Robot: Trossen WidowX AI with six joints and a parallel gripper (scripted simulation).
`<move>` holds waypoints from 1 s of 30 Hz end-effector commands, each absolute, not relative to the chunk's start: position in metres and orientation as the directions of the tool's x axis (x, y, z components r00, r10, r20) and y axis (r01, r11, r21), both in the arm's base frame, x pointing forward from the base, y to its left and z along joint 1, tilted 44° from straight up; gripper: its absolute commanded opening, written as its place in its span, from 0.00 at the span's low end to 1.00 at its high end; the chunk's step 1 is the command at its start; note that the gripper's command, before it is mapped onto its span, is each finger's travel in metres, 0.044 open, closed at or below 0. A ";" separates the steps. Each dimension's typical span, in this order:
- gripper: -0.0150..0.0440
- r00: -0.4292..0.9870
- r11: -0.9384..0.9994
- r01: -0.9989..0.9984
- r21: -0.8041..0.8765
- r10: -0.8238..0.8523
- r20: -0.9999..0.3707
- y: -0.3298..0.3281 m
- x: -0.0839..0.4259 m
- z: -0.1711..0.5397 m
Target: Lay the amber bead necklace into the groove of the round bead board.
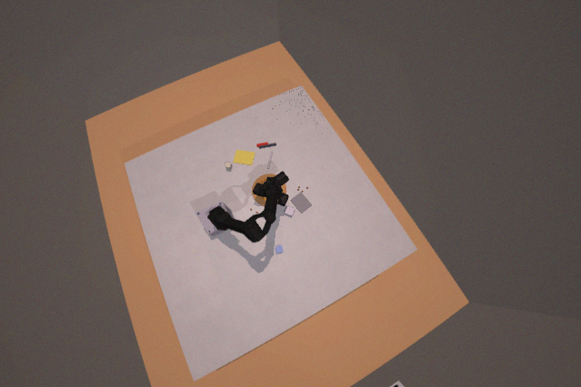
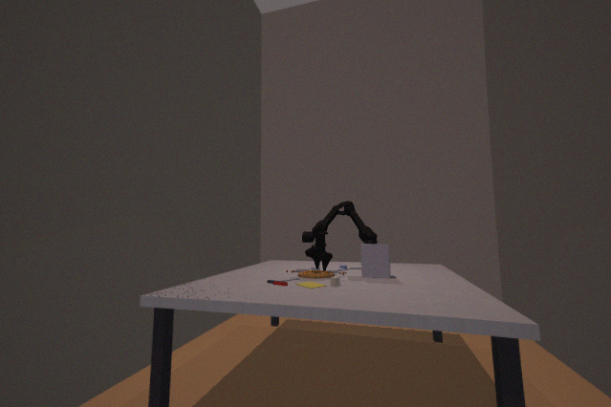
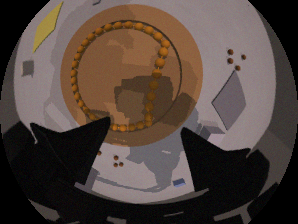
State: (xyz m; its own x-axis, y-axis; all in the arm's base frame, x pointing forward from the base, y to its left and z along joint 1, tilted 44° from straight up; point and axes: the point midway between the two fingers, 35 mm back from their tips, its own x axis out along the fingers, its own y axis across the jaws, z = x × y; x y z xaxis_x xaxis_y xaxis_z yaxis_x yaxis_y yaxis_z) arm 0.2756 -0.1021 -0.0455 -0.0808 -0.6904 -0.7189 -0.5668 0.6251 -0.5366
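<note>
The round bead board lies flat on the table, brown-orange with a dark ring groove. The amber bead necklace lies on it. In the wrist view its left and upper beads follow the groove. Its right side cuts inward as a nearly straight line from upper right to the bottom, leaving the right arc of the groove bare. My gripper is open and empty, low above the board's near edge, its fingertips either side of the necklace's lower right bend. The left finger hides a little of the lower left beads.
Loose brown beads lie right of the board, others near it. A grey square, a pale block and a blue block lie around. Beyond are a yellow sheet, a beige block and a red-dark marker.
</note>
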 end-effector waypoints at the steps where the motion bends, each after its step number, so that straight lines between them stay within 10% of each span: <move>1: 0.87 -0.079 0.611 -0.594 -0.523 -0.691 -0.718 -0.095 0.279 -0.040; 10: 0.47 -0.079 0.569 -0.672 -0.474 -0.691 -0.718 -0.076 0.287 -0.027; 30: 0.46 -0.075 0.569 -0.669 -0.478 -0.692 -0.718 -0.092 0.286 -0.044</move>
